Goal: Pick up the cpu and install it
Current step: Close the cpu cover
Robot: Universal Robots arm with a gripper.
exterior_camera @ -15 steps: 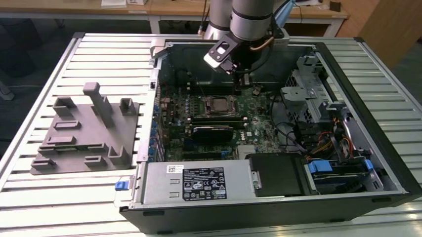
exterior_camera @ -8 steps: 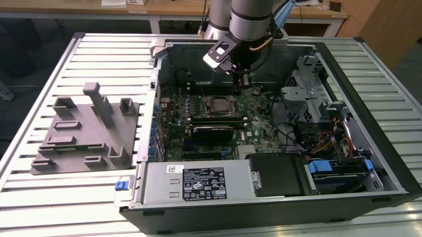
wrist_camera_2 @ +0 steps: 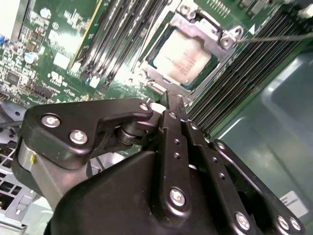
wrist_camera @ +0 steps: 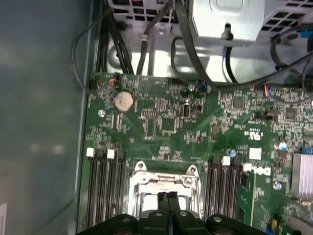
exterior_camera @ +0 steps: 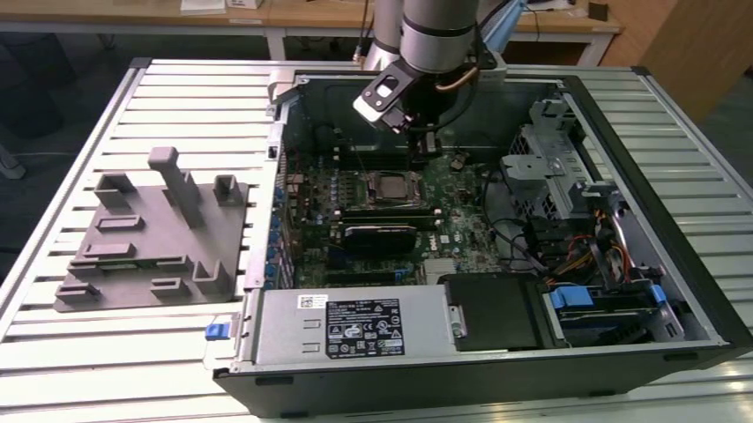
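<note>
Second wrist view has the cpu sitting in its socket. End effector hangs close over it, fingers pinched together, gripping nothing.

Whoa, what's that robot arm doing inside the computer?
A robot arm is reaching into an open computer case that lies on a slatted table. Its job is to put the cpu in place. Right now the cpu lies in the metal-framed socket on the green motherboard. The gripper hangs close to the socket, fingers shut, with nothing between them.
</note>
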